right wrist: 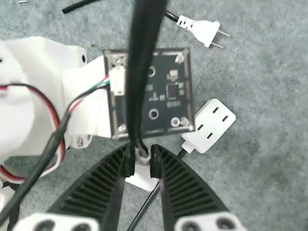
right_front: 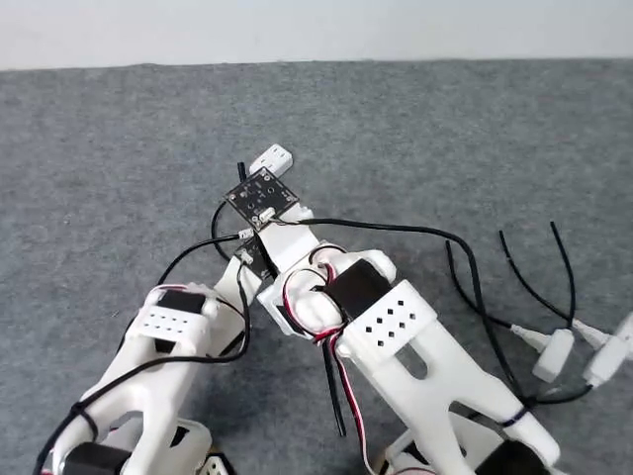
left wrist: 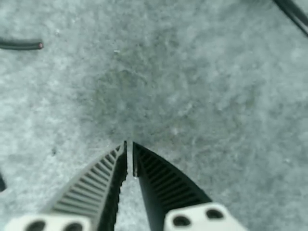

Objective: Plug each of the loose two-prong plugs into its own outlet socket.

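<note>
1. Left gripper: jaws pressed together on nothing, poised over bare grey tabletop. A cut cable end lies well off to one side.

2. Right gripper: jaws clamped on a thin black cord just above a small white body, logged here as the held plug. Its prongs are hidden, so treat that name as probable, not certain. Its black cord rises from between the jaws toward the camera.

3. Circuit board: a black square on a white mount, just beyond the right jaws and crossed by the cord.

4. Socket: white, lying flat with its four slots facing up. It sits just beside the board's corner, near the held plug but not touching it. In the high view it lies past the board.

5. Loose plug: white, flat on the tabletop with two bare prongs pointing away from its cord, farther out than the socket.

6. More white connectors on black leads lie well apart, by the right arm's side.

Handling note: you should expect each plug to be light, hard and smooth, so it may twist in the jaws. The cord looks springy and will likely tug it off line. Grip the flat sides of the body behind the prongs, never the thin prongs or the cord.
</note>
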Tool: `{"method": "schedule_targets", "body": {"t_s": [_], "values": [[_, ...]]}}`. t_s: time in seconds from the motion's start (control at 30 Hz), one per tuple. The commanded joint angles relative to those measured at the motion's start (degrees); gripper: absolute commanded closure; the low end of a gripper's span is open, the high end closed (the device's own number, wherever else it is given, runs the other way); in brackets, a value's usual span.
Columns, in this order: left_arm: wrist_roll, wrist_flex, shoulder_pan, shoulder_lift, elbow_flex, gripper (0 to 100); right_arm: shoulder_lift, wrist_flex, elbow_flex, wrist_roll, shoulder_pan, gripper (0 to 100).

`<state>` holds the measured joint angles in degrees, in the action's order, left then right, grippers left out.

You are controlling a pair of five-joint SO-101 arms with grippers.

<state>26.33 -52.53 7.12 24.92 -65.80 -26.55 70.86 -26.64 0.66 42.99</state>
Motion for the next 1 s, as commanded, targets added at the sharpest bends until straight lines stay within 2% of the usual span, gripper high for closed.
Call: {"method": "schedule_targets", "body": {"t_s": [0.0, 0.13, 0.3, 0.53, 0.7, 0.83, 0.97], "values": [[0.97, 1.23, 1.93, 2.46, -0.40, 99, 0.22, -1.36, 2.55, -0.44, 0.04, 99.1], [4.22, 1.32, 2.73, 4.84, -2.15, 99, 0.22, -2.42, 2.29, -0.44, -1.63, 99.1], [4.04, 2.11, 2.46, 7.82, -3.82, 99, 0.22, -4.26, 0.79, -0.44, -4.62, 99.1], [-5.45, 5.36, 1.58, 8.00, -4.35, 99, 0.22, -14.64, -6.42, -0.70, -9.71, 99.1], [-6.07, 7.47, -0.97, 8.00, -4.35, 99, 0.22, -24.04, -12.31, -0.79, -13.49, 99.1], [-6.07, 7.47, -0.97, 8.00, -4.35, 99, 0.22, -26.51, -13.45, -1.14, -14.29, 99.1], [-6.07, 7.47, -1.05, 8.00, -4.35, 99, 0.22, -28.00, -14.51, -4.66, -15.08, 99.1]]}}
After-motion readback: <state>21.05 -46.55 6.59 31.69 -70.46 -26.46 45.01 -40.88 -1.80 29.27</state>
